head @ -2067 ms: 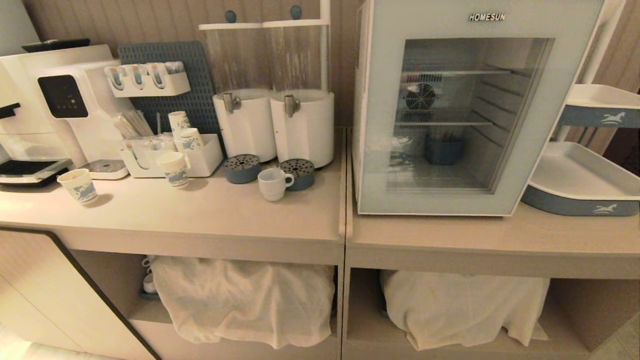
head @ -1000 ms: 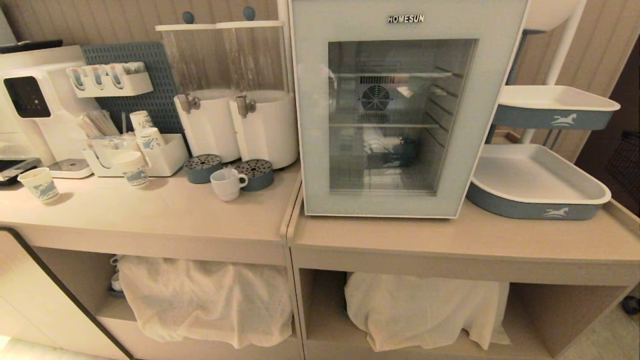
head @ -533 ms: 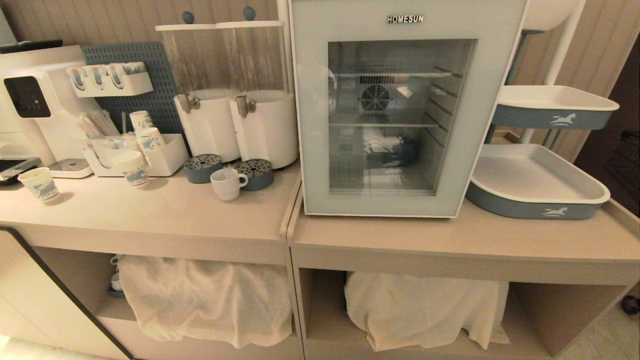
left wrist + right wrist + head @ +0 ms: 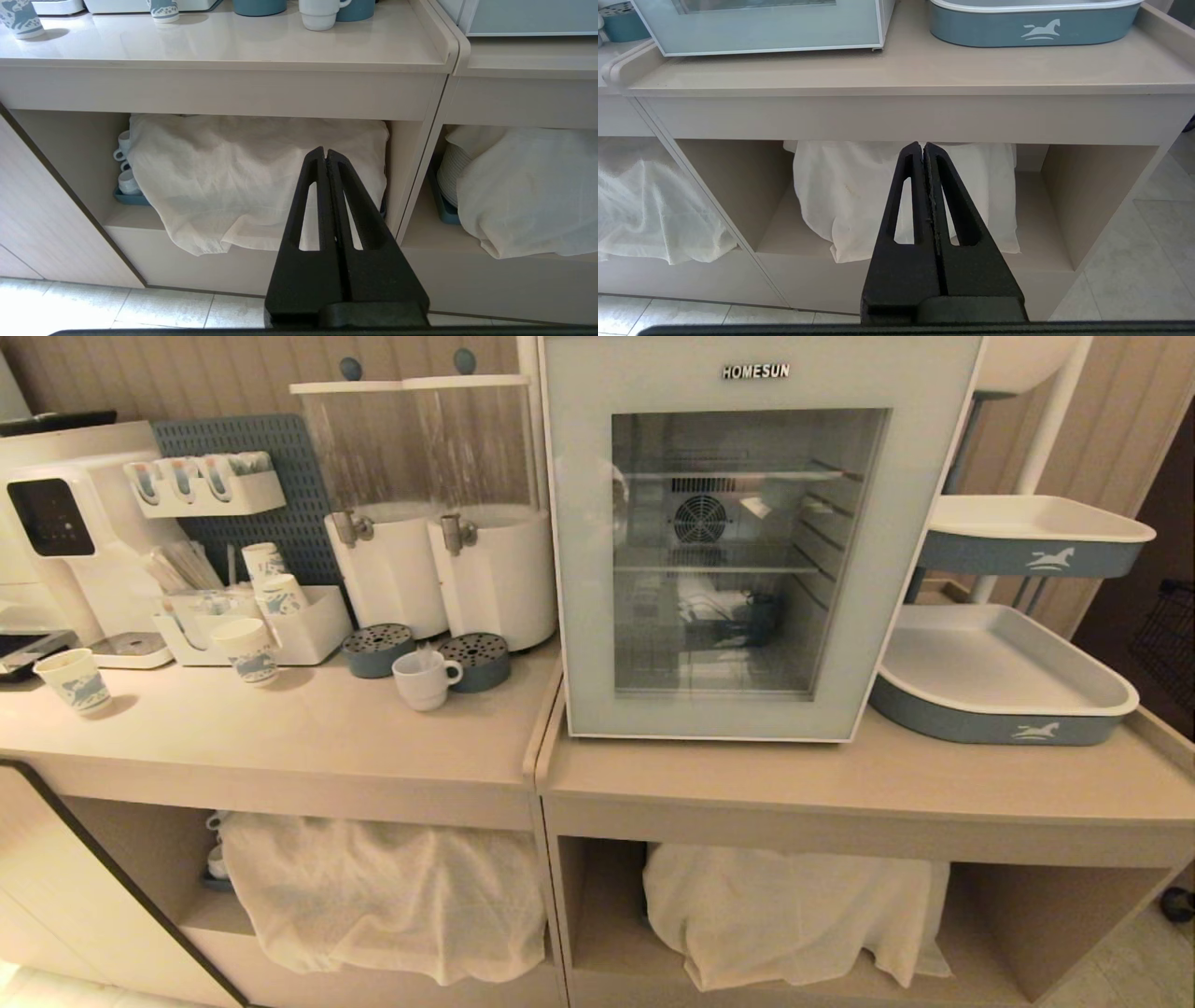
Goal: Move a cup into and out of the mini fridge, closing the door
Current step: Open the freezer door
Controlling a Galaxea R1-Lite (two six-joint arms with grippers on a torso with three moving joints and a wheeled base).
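Below the counter's front edge, both arms hang parked and out of the head view. The left gripper [image 4: 325, 151], a pair of black slotted fingers, is pressed together on nothing and points at a cream cloth [image 4: 243, 177] draped over the open shelf under the worktop. The right gripper [image 4: 923, 145] matches it, fingers flat against each other and empty, aimed at a second cream cloth [image 4: 887, 196] in the neighbouring cubby. Neither has begun work, so I judge the task to be at its very start.

Up on the pale beige counter [image 4: 308, 737], the cup [image 4: 422, 678], a squat plain white ceramic mug with a loop handle, stands upright just in front of two round grey-blue drip trays [image 4: 476, 661], beneath the taps of two white drink dispensers [image 4: 439, 569] with clear cylinders. It sits near the left side of the mini fridge [image 4: 761, 373], a white boxy countertop unit lettered HOMESUN. The door [image 4: 583, 569], a wide pale frame around a clear glass window, looks fully closed; wire shelves and a small fan show through it. It probably has to be opened first.

Further left stand tapered paper cups [image 4: 245, 651] with blue print and a white machine [image 4: 65, 523]. To the fridge's right, white and blue trays [image 4: 1008, 728] sit stacked on a stand. Behind is a ribbed beige wall; below, pale floor tiles.
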